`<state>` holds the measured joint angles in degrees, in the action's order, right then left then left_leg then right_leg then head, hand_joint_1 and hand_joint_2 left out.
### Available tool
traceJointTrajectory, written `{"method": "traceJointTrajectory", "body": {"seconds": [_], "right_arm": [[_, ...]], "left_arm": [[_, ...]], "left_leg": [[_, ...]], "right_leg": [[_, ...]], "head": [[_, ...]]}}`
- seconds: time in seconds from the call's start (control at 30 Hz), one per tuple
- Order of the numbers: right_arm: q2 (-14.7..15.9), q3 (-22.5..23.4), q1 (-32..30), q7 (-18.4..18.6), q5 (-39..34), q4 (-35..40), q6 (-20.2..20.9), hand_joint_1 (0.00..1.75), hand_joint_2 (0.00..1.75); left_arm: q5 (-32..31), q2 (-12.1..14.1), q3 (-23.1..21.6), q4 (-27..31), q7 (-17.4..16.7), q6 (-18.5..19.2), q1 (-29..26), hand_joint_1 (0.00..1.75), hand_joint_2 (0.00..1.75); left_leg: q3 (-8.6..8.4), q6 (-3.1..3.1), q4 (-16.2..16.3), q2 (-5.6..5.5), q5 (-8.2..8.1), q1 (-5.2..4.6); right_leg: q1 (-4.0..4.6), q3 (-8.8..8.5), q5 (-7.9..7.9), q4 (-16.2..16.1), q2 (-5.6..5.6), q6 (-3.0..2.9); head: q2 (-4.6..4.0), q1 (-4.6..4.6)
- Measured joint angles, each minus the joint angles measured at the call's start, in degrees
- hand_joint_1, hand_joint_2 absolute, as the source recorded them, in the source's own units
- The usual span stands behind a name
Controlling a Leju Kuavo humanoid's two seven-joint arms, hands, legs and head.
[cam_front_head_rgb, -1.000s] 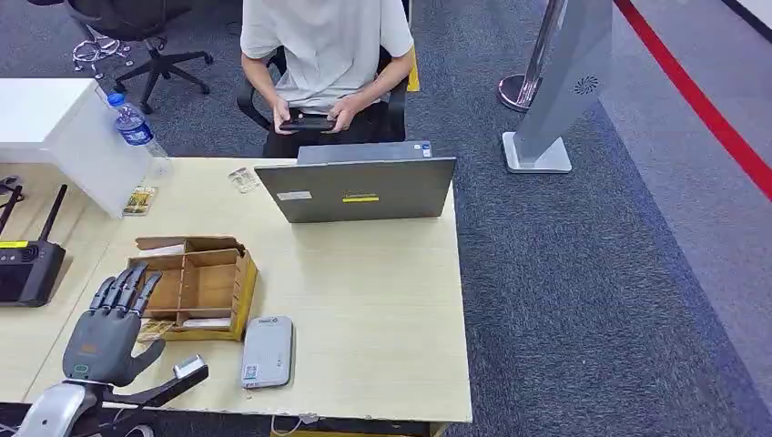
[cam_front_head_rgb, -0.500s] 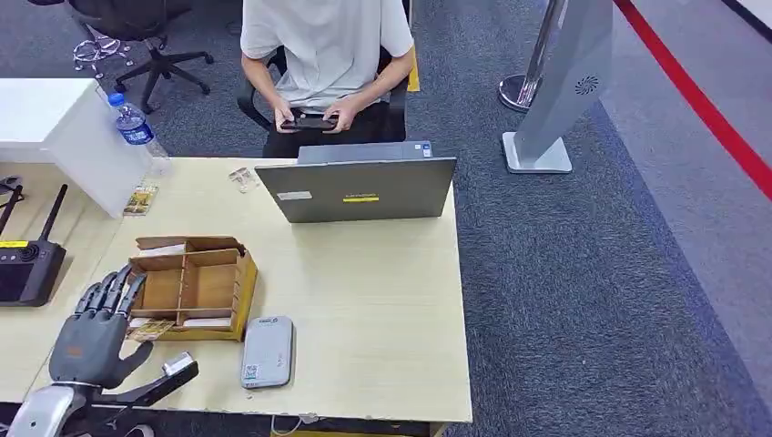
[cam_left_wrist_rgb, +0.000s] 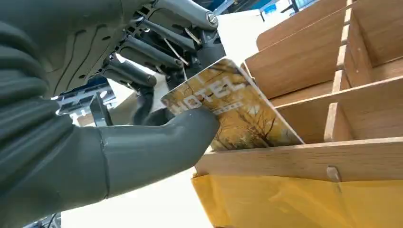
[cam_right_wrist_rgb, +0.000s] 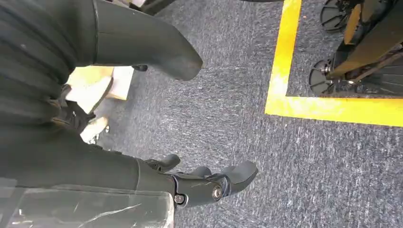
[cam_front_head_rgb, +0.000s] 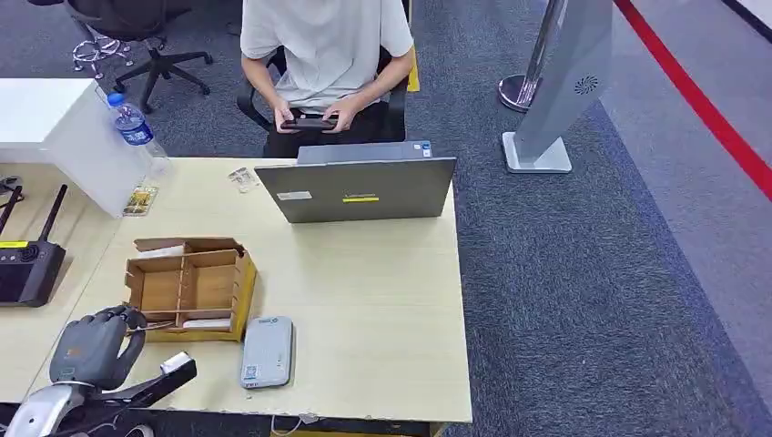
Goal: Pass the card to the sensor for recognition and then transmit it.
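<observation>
The left hand, spread flat with fingers reaching over the near corner of the wooden organizer a second ago, now sits lower and nearer the worktop edge, its fingers curled in. Thumb and fingers now pinch the hotel card, which stands tilted against the organizer's near wall.

Bright even light, soft shadows

The wooden divider box stands ahead and to the right of the left hand, with the grey sensor just beside its near right corner. Bare worktop lies open between the sensor and the laptop at the far edge.
</observation>
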<state>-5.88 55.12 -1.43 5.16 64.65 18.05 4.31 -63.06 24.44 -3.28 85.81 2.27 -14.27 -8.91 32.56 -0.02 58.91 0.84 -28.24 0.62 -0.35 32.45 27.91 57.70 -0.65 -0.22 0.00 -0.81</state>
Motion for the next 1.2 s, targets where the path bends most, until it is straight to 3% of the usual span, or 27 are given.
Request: {"method": "traceJointTrajectory", "body": {"seconds": [0.33, 0.7, 0.83, 0.9, 0.97, 1.2], "right_arm": [[-0.3, 1.4, 0.0, 0.0, 1.5, 0.4, 0.1, 0.0, 1.75], [-1.7, 4.2, -0.3, 0.0, 2.4, 2.3, 0.8, 0.0, 1.75], [-2.1, 5.5, -0.5, -0.2, 3.4, 3.1, 1.9, 0.0, 1.75], [-2.4, 6.0, -0.6, -0.2, 4.6, 3.5, 2.3, 0.0, 1.75], [-2.4, 6.3, -0.6, -0.4, 5.4, 3.6, 2.4, 0.0, 1.75], [-2.4, 6.3, -0.5, -0.4, 5.8, 3.6, 2.4, 0.0, 1.75]], "left_arm": [[1.4, 0.1, 0.6, 3.0, 0.8, -0.2, -1.4, 1.75, 1.75], [4.1, 3.1, 2.2, 22.4, 3.9, -1.4, -6.9, 1.75, 1.75], [9.5, 6.0, 2.7, 28.6, 7.0, -1.6, -8.5, 1.75, 1.75], [13.3, 7.3, 3.9, 32.4, 7.3, 0.5, -7.4, 1.75, 1.75], [14.3, 7.8, 4.2, 33.3, 6.6, 3.1, -4.4, 1.75, 1.75], [14.2, 7.9, 4.2, 33.3, 6.2, 4.4, -3.0, 1.75, 1.75]], "left_leg": [[0.0, 0.0, 0.0, 0.0, 0.0, 0.0], [0.02, 0.0, 0.0, -0.01, -0.01, 0.0], [0.02, 0.0, 0.0, -0.03, 0.0, 0.03], [-0.02, 0.0, 0.0, -0.09, 0.01, 0.02], [-0.01, 0.05, 0.0, -0.21, 0.05, 0.01], [0.02, 0.07, 0.0, -0.31, 0.07, 0.01]], "right_leg": [[0.0, 0.0, 0.0, 0.0, 0.0, 0.0], [0.0, 0.01, 0.01, 0.0, -0.01, 0.0], [0.03, 0.03, 0.01, 0.0, -0.03, 0.0], [0.03, 0.14, 0.01, 0.0, -0.1, 0.0], [0.02, 0.15, 0.01, 0.0, -0.26, 0.0], [0.02, 0.14, 0.01, 0.0, -0.36, 0.0]], "head": [[0.0, 0.0], [0.0, 0.0], [0.0, -0.02], [0.0, -0.02], [0.0, -0.09], [0.0, -0.07]]}}
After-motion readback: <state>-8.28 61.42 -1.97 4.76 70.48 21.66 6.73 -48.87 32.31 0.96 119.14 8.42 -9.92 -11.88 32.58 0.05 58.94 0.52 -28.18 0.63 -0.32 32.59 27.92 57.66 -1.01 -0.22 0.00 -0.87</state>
